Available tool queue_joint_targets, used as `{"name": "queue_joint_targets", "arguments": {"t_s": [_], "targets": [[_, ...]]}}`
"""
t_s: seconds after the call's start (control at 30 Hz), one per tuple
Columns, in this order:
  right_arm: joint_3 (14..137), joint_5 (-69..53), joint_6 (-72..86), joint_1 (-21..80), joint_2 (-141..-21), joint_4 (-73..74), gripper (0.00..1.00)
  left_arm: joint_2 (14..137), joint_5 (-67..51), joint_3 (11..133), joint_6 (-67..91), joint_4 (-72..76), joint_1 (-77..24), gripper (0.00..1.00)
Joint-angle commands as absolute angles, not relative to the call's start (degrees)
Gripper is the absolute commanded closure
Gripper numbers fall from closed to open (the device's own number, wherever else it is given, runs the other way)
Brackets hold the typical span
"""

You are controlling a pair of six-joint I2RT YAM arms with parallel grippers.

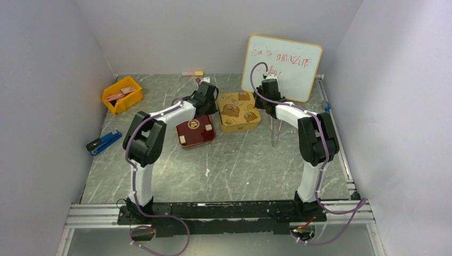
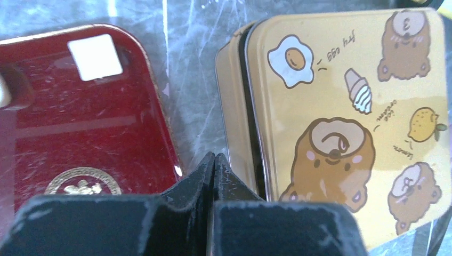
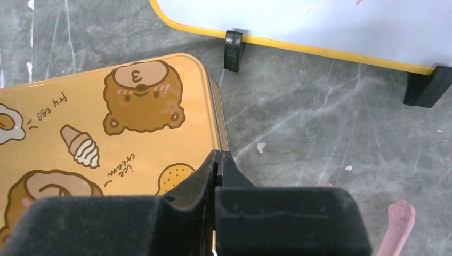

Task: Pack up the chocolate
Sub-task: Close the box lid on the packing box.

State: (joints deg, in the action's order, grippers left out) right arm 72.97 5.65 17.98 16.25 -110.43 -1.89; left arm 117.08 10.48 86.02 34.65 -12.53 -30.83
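- Between the dark red tray [image 2: 106, 133] and the gold tin [image 2: 341, 90], my left gripper [image 2: 214, 160] hangs low over the bench [image 2: 186, 64], shut tight with nothing in it.
- On that tray sits chocolate [image 2: 96, 56] I can make out: one pale square piece ahead and to the left of my left gripper, and a second cut off at the left wrist view's edge.
- By my reckoning the left arm is the nearer one; its reach is a short swing leftward over the tray rim, opening first.
- Squarish as the pieces look, I see no long axis to line up with.
- Over by the gold tin's far right corner, my right gripper [image 3: 218, 157] is likewise closed and empty, with the whiteboard [image 3: 320, 21] just beyond it.
- From above, two other pale pieces show on the tray at once, near opposite edges; the left wrist view gives only one whole.
- The right wrist view shows a pink paw-shaped stick [image 3: 400, 224] on the bench.
- With its lid on, the tin shows none of its inside, so any more chocolate there is hidden from me.
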Motion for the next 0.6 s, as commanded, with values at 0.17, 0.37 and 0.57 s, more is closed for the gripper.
{"name": "queue_joint_targets", "arguments": {"t_s": [0.17,0.37,0.57], "targets": [[72.6,4.6,17.9,15.0,-105.0,-2.2,0.99,108.3,12.9,82.6,34.0,-12.4,-30.1,0.95],[70.2,3.4,19.3,14.0,-103.6,-4.1,0.99,107.4,6.8,80.8,35.0,-9.3,-29.2,0.90],[66.1,-7.8,23.7,8.9,-103.3,-11.6,0.75,109.5,-6.0,80.1,36.1,-3.0,-26.3,0.61]]}}
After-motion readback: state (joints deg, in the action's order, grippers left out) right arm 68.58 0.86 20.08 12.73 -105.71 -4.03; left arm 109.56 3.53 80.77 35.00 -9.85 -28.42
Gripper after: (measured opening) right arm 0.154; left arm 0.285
